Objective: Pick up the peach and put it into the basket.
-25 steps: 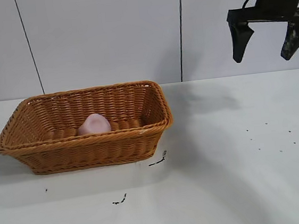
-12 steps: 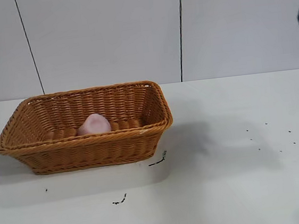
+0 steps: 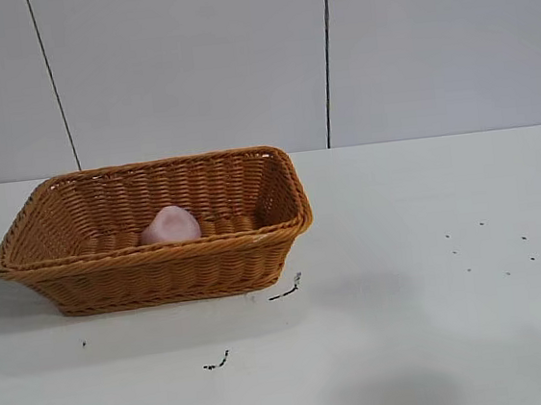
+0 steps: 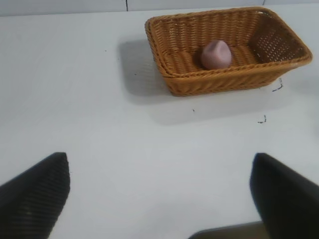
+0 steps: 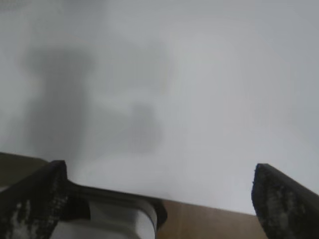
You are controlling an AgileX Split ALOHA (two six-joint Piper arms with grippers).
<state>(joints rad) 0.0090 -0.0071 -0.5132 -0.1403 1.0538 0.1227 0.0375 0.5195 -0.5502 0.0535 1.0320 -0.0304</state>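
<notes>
Peach (image 3: 168, 225) resting inside basket (image 3: 152, 273), on the woven floor toward the near wall, roughly mid-length, pointed end up. No contact with any gripper. Seen again from the left wrist camera: peach (image 4: 216, 54) sitting low in basket (image 4: 224, 82), well below the braided rim, so unlikely to roll out.

Basket standing flat on table (image 3: 438, 320), upright, flared sides intact, not tilted. A few dark specks and small scuff marks (image 3: 285, 291) on the table just beside the basket's near corner.

No arm visible from the outside camera; only a faint shadow on the table well away from the basket.

Left gripper (image 4: 159, 199): fingers spread wide, nothing between them. Positioned well apart from the basket, looking at it across bare table. Judged parked, since the basket lies far off and the fingers frame only tabletop.

Right gripper (image 5: 159, 194): fingers likewise spread wide and empty. Only bare table and its own shadow in sight; neither basket nor peach in that camera, so pointed away from the basket. Wide stance fits a release already made.

Judgement: goal condition met as things lie, with peach in basket and both grippers clear. Nothing left except keeping arms away from the basket so the rim stays unbumped.
</notes>
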